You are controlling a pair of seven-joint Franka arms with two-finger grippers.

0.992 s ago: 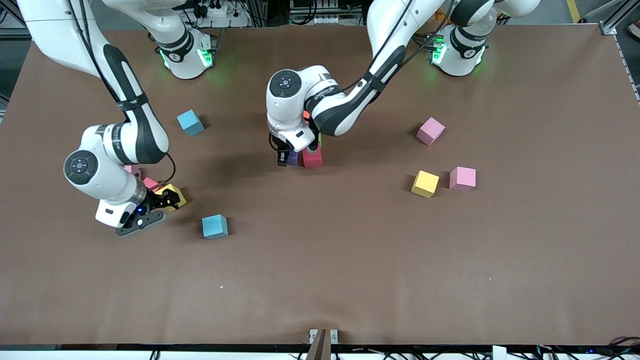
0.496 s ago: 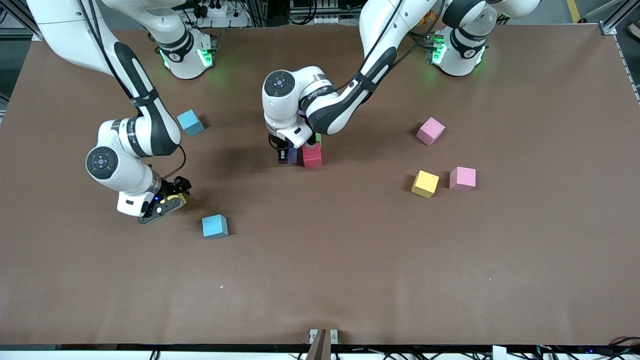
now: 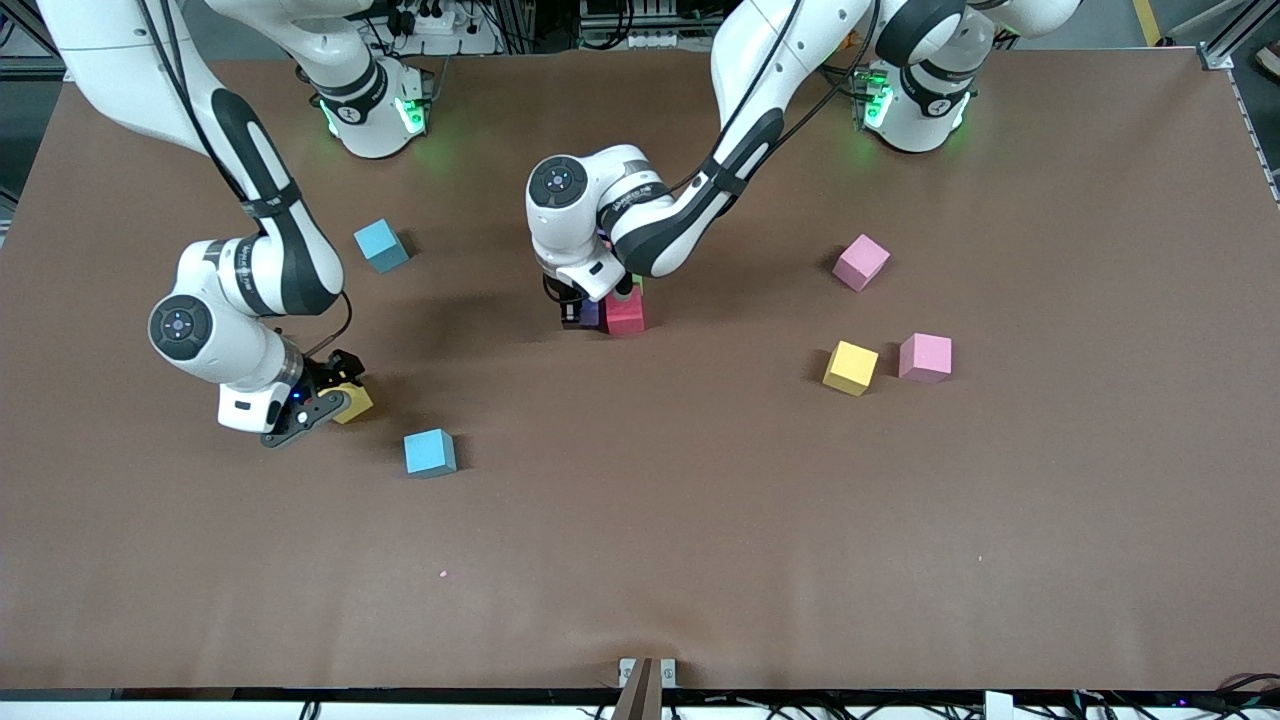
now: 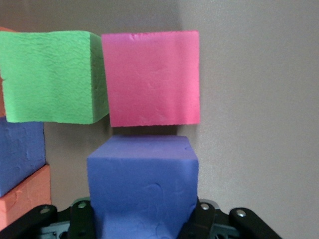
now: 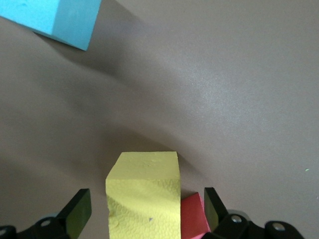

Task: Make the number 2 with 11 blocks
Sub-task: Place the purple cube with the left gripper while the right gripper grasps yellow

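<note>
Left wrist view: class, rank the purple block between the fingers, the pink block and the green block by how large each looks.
1. Purple block, largest, though it sits nearest the camera and is partly cut off.
2. Pink block and green block look alike; the green is cropped, so no ranking.

Arm lettering: a small line of print runs along the grey band of each arm's forearm link (image 3: 243, 268) in the front view; it cannot be made out.
Blocks: the faces of the blocks (image 4: 150, 78) are plain, with no text, numbers or signs.
Tabletop: the tabletop (image 3: 700, 520) bears no readable label or mark.
Readable text overall: none.
</note>
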